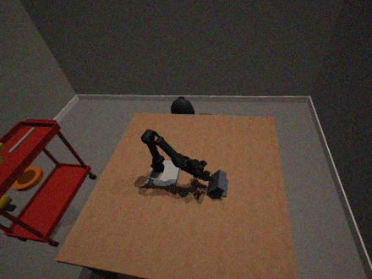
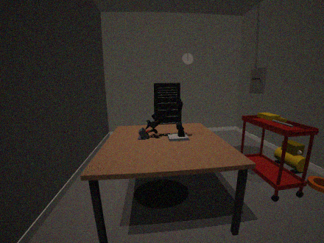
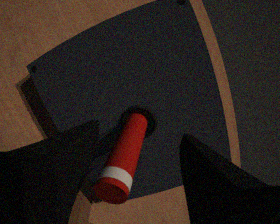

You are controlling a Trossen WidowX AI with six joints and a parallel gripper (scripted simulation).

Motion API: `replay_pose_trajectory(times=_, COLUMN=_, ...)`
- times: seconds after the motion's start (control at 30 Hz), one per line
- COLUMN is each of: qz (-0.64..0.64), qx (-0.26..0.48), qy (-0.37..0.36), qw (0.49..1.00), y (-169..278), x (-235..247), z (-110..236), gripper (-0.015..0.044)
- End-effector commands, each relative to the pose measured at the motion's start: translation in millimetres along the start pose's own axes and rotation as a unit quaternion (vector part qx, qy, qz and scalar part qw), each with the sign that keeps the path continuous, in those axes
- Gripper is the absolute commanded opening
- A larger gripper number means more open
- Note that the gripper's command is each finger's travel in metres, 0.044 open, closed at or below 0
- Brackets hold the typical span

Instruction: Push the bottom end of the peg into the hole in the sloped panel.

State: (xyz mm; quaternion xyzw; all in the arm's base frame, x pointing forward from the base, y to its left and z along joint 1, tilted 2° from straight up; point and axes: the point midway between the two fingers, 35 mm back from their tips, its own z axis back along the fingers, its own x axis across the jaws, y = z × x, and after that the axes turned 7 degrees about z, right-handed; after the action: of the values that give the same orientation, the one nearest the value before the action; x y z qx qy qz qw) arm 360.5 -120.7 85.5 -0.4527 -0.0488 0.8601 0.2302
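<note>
Wrist view: red peg [image 3: 125, 156] w/ white band sits w/ bottom end inside hole [image 3: 139, 115] in dark sloped panel [image 3: 125, 60]. Fingers spread apart either side of peg, gap visible, gripping nothing. Insertion looks done; can't tell if peg fully bottomed. Left: pull arm [image 1: 175, 156] back from panel w/o knocking peg. Top view: panel on counter [image 1: 237, 235], arm tip just beside it.

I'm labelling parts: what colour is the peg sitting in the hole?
Red, with a white band near its outer end. The peg shows best in the wrist view.
</note>
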Motion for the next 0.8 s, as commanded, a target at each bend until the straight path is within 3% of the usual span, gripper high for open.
replay_pose_trajectory(times=0.0, qz=0.0, qx=0.0, qy=0.0, qw=1.0, y=-0.1, x=-0.3, z=0.4, gripper=0.0341)
replay_pose_trajectory(times=0.13, qz=0.0, qx=0.0, qy=0.0, qw=1.0, y=-0.1, x=-0.7, z=2.7, gripper=0.044)
replay_pose_trajectory(times=0.77, qz=-0.001, qx=0.001, qy=-0.001, qw=1.0, y=0.5, x=-3.5, z=21.9, gripper=0.044)
